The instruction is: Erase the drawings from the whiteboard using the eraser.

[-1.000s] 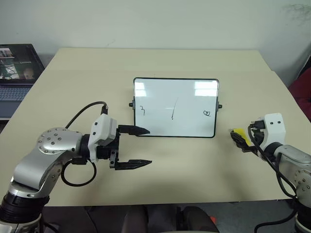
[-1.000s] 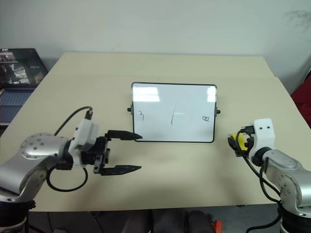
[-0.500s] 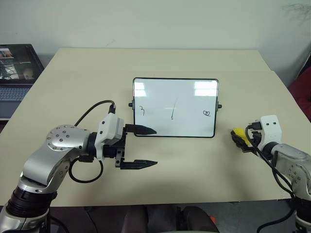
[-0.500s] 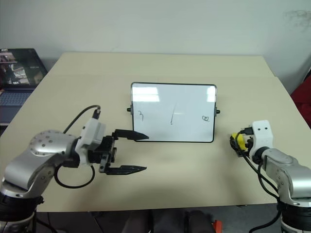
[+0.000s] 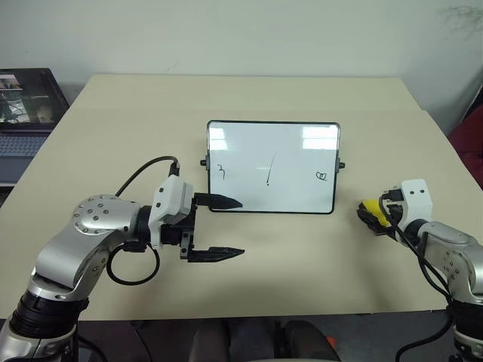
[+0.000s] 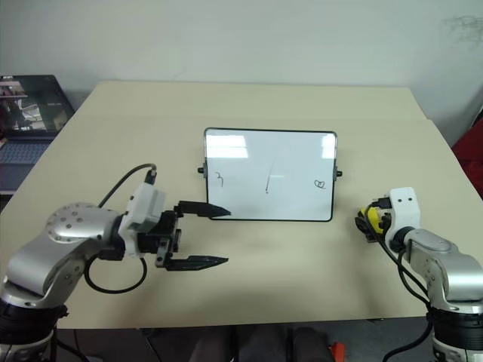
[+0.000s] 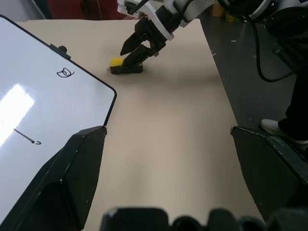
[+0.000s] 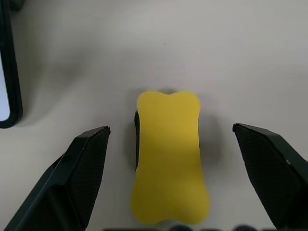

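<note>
Eraser (image 8: 167, 156) lying flat on the beige table (image 5: 302, 264), yellow top up, black underside just visible along one edge, off the whiteboard's right end and apart from it. Straddled by the right gripper (image 7: 138, 47), both black fingers spread wide with table showing between each pad and the block; no contact, nothing gripped. Seen from the head, sitting at the table's right side with the fingertips low around it.

Nearer the front edge, left gripper (image 5: 219, 226) held above the table, pointing right, fingers parted wide and empty; upper fingertip (image 5: 230, 202) overlapping the board's lower left corner in the head views, contact impossible to judge.

Beyond that, whiteboard (image 5: 283, 151) standing mid-table, thin black frame, rounded corners, small black knobs at both sides, window glare across its upper part. Drawings intact: "3"-like squiggle (image 5: 221, 171) at the left, slanted stroke (image 5: 270, 167) in the middle, tiny heart-like loop (image 5: 321, 176) at the right.

Far left, past the table's edge, open laptop (image 5: 26, 102) with a lit screen.
</note>
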Robot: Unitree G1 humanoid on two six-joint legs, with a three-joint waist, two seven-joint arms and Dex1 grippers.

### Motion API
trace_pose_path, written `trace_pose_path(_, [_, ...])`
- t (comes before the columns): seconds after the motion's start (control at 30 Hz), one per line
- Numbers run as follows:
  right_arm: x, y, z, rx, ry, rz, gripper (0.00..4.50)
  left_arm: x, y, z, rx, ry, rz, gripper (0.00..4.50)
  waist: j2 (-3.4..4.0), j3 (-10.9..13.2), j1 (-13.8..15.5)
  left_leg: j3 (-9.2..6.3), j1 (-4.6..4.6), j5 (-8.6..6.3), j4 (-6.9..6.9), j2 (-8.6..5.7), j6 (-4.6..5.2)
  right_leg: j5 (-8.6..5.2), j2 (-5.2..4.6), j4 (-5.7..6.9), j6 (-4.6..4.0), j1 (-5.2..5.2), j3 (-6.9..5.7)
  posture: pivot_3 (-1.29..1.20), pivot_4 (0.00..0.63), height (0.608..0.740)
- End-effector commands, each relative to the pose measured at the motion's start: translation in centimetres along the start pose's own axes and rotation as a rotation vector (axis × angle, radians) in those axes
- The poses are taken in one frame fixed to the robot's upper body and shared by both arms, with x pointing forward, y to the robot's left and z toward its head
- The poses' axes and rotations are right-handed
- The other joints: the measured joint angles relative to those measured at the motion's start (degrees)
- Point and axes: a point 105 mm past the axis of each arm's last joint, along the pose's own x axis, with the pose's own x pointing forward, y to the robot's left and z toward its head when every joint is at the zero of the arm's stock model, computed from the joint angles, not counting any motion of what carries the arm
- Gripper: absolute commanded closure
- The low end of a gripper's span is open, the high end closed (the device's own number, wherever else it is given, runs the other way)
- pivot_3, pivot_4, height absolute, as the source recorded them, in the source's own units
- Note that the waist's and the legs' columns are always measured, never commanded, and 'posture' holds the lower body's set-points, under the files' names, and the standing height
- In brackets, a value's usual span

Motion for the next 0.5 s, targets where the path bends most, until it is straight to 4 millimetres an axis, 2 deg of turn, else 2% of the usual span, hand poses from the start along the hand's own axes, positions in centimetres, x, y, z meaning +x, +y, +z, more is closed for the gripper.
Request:
trace_pose_path(0.03, [-0.19,-0.05,1.39,-0.012,-0.056,0.003,0.04,0.01,0.06,0.46,0.026,-0.006,0.008,0.0,0.0,0.0,0.0,0.0,0.0,0.0,0.0,0.0,0.0,0.0,0.0,0.0,0.0,0.0,0.0,0.0,0.15,0.74])
trace_pose_path(0.33, [0.19,-0.26,1.55,-0.009,-0.057,0.008,0.04,0.08,0.13,0.56,0.031,-0.007,0.006,0.0,0.0,0.0,0.0,0.0,0.0,0.0,0.01,0.0,0.0,0.0,0.0,0.0,0.0,0.01,-0.01,0.0,0.15,0.74])
trace_pose_path(0.43, [0.27,-0.42,1.55,-0.004,-0.057,0.004,0.61,0.08,0.16,0.56,0.032,-0.007,0.008,0.0,0.0,0.0,0.0,0.01,0.0,0.0,0.01,0.0,0.0,0.0,0.0,0.01,0.0,0.01,-0.01,0.0,0.15,0.74])
trace_pose_path(0.5, [0.26,-0.52,1.56,-0.004,-0.06,-0.002,1.28,0.08,0.14,0.56,0.032,-0.006,0.009,0.0,0.0,0.0,0.0,0.01,0.0,0.0,0.01,0.0,0.0,0.0,0.0,0.01,0.0,0.01,-0.01,0.0,0.15,0.74])
